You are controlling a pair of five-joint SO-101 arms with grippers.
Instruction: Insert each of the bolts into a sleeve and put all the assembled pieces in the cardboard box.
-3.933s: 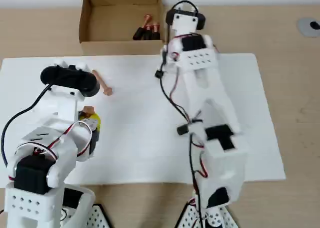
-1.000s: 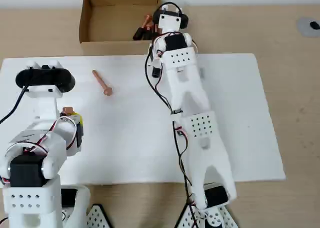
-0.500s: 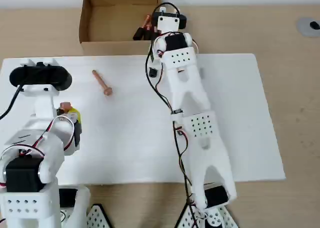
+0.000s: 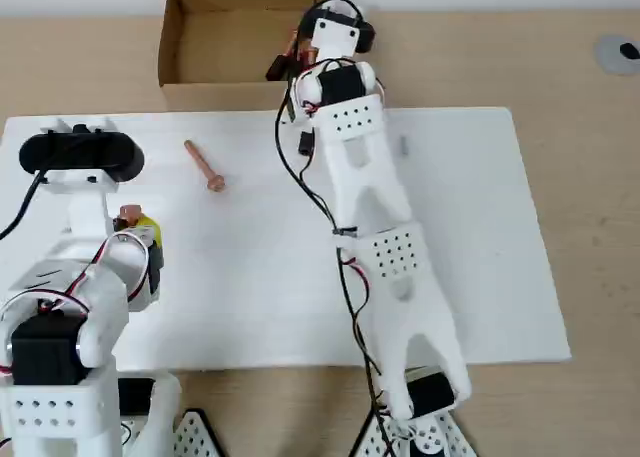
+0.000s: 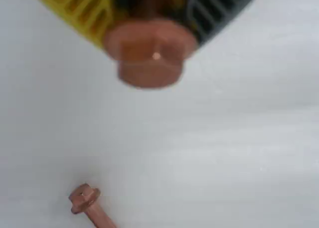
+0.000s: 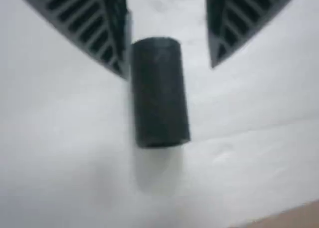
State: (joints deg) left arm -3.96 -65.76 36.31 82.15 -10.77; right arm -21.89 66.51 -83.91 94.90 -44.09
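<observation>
- We see the left fingers (image 5: 82, 13) clamped on a bolt (image 5: 149, 53), its hex head facing us above the sheet (image 4: 480, 227).
- A loose bolt (image 4: 203, 164) lies on the sheet between the arms.
- The right fingers (image 6: 84, 23) are spread, and a sleeve (image 6: 159, 91) lies on the sheet between them, close against one finger.
- In the box (image 4: 180, 37), we spot assembled pieces (image 4: 283, 67) in the corner by the right arm.

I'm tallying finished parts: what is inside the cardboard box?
By the cardboard box's right wall lie assembled pieces, copper and black; elsewhere its brown floor shows. The right arm covers that corner, so their number cannot be told.
</observation>
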